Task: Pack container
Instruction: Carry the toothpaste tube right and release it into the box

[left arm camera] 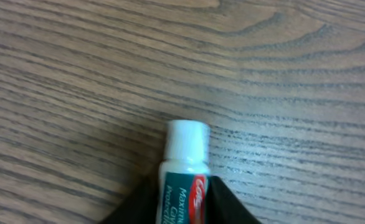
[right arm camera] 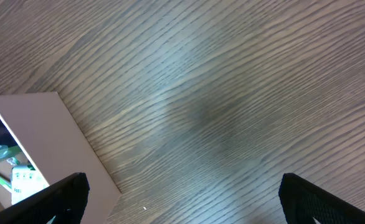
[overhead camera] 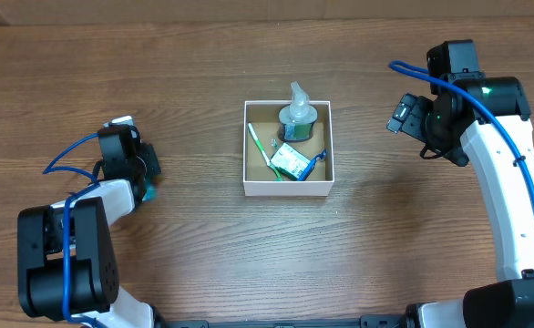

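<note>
The container (overhead camera: 288, 186) is a small square white-walled box with a brown bottom at the table's middle. Inside lie a green toothbrush (overhead camera: 259, 147), a bagged item in clear plastic (overhead camera: 297, 113) and a small teal-and-white packet (overhead camera: 292, 162). My left gripper (overhead camera: 146, 178) is far left of the box, closing on a small toothpaste tube (left arm camera: 184, 180) with a white cap, close above the wood. My right gripper (overhead camera: 404, 114) is open and empty, to the right of the box; its wrist view shows the container's wall (right arm camera: 45, 134) at lower left.
The wooden table (overhead camera: 249, 264) stretches all around the box. Blue cables run along both arms. A pale strip (overhead camera: 249, 11) runs along the table's far edge.
</note>
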